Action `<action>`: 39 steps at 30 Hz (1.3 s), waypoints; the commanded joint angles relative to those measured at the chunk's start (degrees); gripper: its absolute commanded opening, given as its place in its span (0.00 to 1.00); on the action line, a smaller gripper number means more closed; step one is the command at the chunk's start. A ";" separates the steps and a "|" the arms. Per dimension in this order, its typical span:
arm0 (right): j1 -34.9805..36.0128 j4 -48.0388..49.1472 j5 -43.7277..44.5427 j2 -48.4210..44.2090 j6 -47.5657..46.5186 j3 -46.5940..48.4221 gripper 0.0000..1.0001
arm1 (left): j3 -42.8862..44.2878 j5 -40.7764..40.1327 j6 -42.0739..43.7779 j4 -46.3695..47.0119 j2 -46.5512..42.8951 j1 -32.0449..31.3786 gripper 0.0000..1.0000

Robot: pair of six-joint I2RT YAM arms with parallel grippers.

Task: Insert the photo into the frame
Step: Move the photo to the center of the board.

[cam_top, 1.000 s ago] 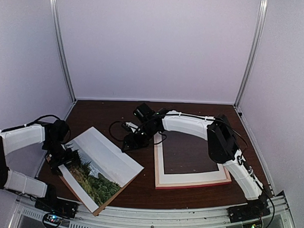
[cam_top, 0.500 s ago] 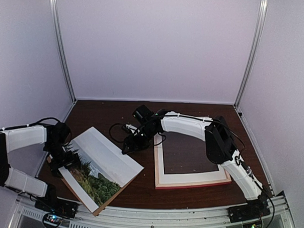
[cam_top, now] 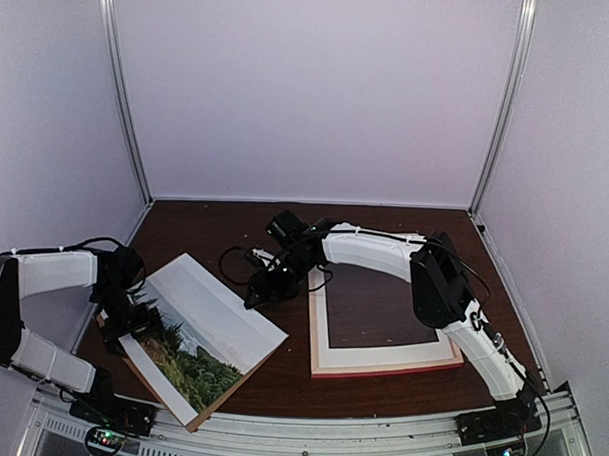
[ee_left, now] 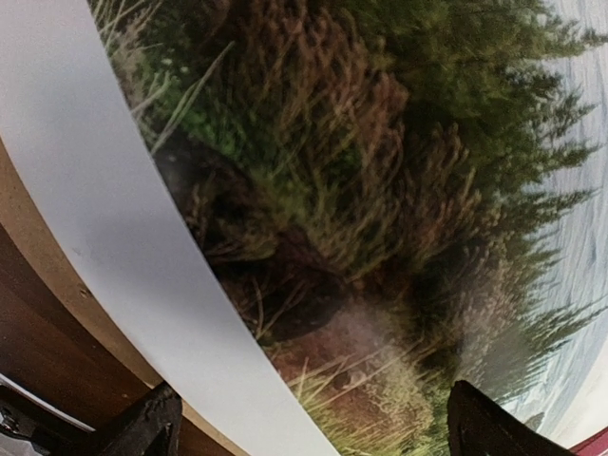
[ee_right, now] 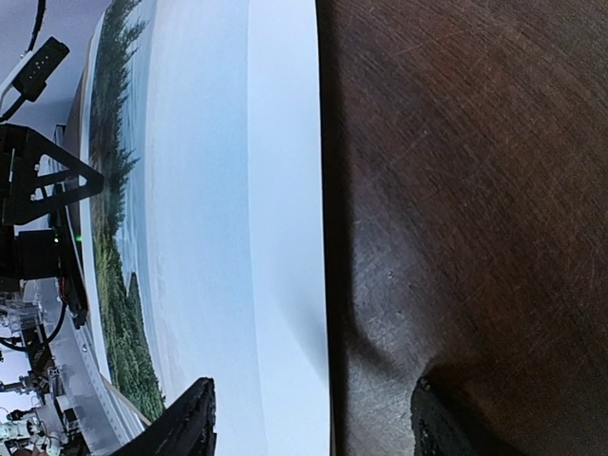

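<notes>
Dark wooden tabletop (cam_top: 224,235) inside pale lilac walls held everything. Under the left pincer (cam_top: 131,317) lay the photo (cam_top: 206,335), resting on a brown backing board (cam_top: 241,384). Its grassy corner filled the space below the pincer's jaws, which stood wide apart and gripped nothing. The right pincer (cam_top: 262,287) hung low just off the photo's far edge — jaws apart as well, the print's white border beside one finger and bare wood under the other. On that pincer's other side, close by, lay the frame (cam_top: 385,370), flat, with a white mat (cam_top: 380,353) in it. The step in hand looked like getting hold of the print, which was not yet lifted. Next, I judged, one pincer had to catch a thin edge without creasing it — then carry it across to the frame's opening.
</notes>
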 commanded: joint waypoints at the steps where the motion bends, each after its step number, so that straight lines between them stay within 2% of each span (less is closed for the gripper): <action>1: -0.61 -0.72 1.17 0.42 1.37 0.64 0.69 | -0.89 5.13 2.73 11.79 2.34 0.33 0.98; 11: -3.06 4.19 -0.58 -1.59 5.97 -3.55 0.66 | 2.52 10.51 5.09 20.93 8.13 0.14 0.97; 23: -5.22 3.79 1.17 -2.86 6.32 -5.42 0.64 | 11.75 11.08 10.01 24.54 17.66 -1.47 0.96; 29: -6.67 3.72 1.08 -3.53 6.23 -6.09 0.59 | 14.29 13.70 10.13 28.10 21.39 -1.71 0.95; 39: -8.55 6.08 -1.78 -4.20 7.19 -7.43 0.46 | 17.96 10.80 11.31 29.65 24.27 -4.81 0.94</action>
